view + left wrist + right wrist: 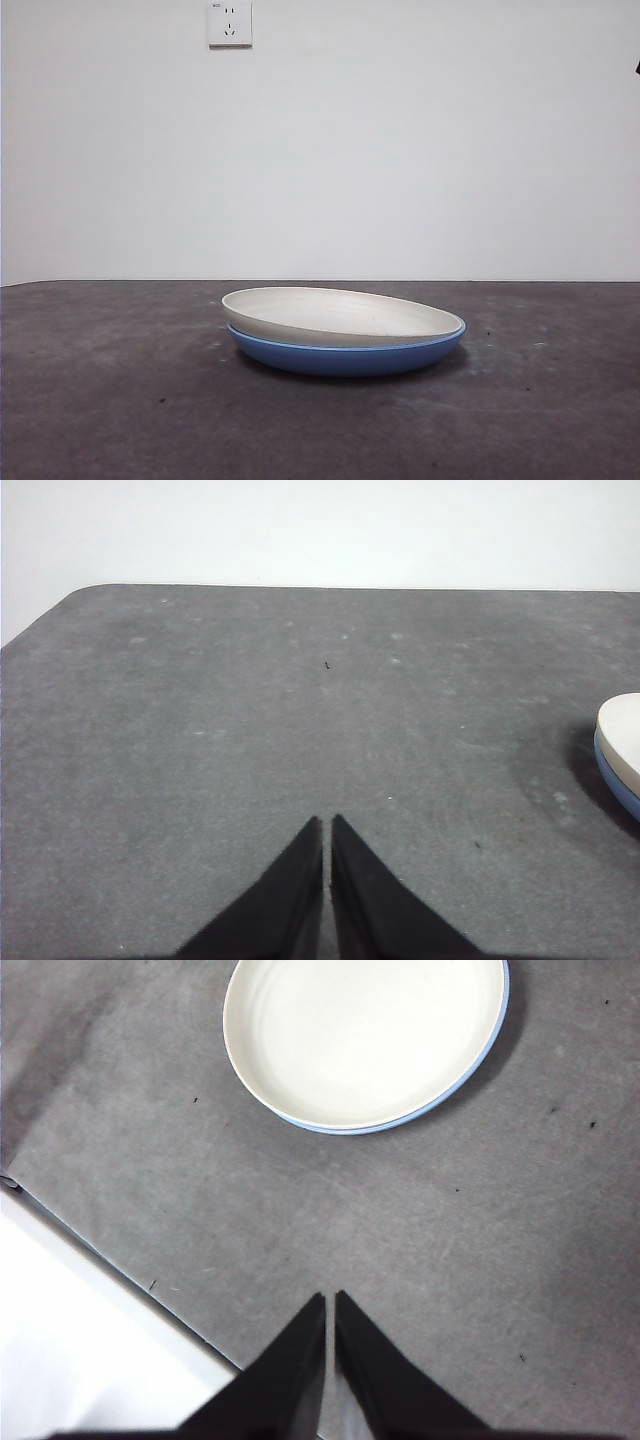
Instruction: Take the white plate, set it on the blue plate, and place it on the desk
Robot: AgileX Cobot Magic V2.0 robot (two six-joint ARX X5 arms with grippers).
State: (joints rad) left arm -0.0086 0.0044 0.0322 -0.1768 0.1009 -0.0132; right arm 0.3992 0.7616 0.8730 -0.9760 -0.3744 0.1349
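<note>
Cream white plate [340, 316] sits tilted inside the blue plate [345, 357] on the desk [110, 390]; my right gripper [329, 1300], closed and empty, should open wide and approach the raised rim squarely.

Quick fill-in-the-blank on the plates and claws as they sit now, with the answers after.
1. The white plate rests on the ____ plate.
2. The blue plate sits on the ____.
3. Both the left claw and right claw are ____.
4. Neither claw holds a ____.

Answers: blue; desk; shut; plate
</note>
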